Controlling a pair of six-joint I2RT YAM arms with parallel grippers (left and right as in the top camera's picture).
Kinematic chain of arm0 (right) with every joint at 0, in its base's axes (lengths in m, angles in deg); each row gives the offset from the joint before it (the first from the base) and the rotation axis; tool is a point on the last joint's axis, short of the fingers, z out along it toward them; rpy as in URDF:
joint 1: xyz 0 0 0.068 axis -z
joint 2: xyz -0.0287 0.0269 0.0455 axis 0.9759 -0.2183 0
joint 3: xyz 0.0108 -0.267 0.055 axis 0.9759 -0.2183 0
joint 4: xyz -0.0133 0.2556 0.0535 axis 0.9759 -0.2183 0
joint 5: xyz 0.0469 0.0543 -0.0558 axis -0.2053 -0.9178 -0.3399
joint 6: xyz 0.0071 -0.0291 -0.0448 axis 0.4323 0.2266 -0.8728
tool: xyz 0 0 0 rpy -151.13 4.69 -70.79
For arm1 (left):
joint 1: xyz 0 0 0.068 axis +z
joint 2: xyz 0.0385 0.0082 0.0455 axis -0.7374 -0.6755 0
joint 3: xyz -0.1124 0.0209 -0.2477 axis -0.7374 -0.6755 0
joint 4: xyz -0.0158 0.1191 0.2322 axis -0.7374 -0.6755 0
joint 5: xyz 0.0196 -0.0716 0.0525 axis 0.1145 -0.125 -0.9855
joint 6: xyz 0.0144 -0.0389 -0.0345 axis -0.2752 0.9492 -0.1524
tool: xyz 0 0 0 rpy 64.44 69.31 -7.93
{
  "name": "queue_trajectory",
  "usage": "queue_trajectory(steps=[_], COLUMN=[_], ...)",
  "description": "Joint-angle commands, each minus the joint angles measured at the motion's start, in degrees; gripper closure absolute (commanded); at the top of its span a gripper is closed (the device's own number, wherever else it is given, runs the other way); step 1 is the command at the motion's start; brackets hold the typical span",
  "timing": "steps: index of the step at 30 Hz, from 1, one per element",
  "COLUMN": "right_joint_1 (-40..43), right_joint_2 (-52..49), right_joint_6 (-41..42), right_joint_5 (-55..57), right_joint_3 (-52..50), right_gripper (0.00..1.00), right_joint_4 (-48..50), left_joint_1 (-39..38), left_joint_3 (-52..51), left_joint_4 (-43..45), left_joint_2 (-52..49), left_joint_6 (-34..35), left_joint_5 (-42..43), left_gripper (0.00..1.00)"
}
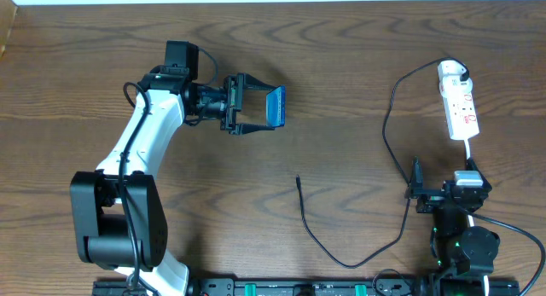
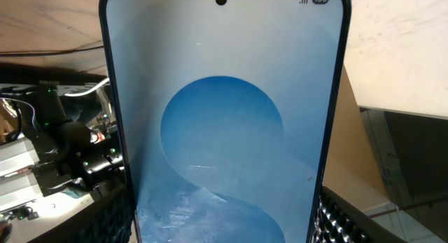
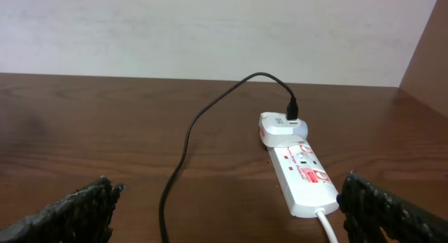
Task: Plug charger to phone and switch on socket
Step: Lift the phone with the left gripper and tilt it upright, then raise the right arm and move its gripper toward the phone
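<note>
1. The right gripper [image 3: 227, 211] is held spread wide, nothing between its fingers.
2. The charger [image 1: 328, 253] is laid on the table, its connector tip [image 1: 298, 179] well apart from the phone [image 1: 275, 106].
3. The phone is pinched by the left gripper [image 1: 256, 106].
4. The adapter [image 3: 283, 127] is seated in the power strip [image 3: 304, 176], far right.

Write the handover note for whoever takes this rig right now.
Left gripper: shut on the phone, which faces its wrist camera.
Right gripper: open and empty, facing the socket.
Charger: its adapter sits in the socket's far end. Its connector tip lies loose on the table, apart from the phone.
Done: phone in grip, adapter in socket.
Left: plug the tip into the phone and switch the socket on. The switch position cannot be read.
</note>
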Motion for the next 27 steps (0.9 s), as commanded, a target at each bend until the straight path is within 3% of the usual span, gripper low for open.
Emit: queue_trajectory(steps=[1,27], right_joint_1=[-0.26,-0.26], right_joint_2=[0.31,0.31], right_joint_6=[0.09,-2.69], right_joint_5=[0.22,3.65], right_joint_3=[-0.09,-0.09], right_gripper=[0.01,0.01], right_joint_4=[-0.24,1.38], left_joint_1=[0.13,0.13], left_joint_3=[0.76,0.76], left_joint_4=[0.22,0.24], left_joint_2=[2.14,2.14], left_joint_6=[0.52,-0.13], left_joint_5=[2.82,0.24], left_gripper=[0.93,0.93])
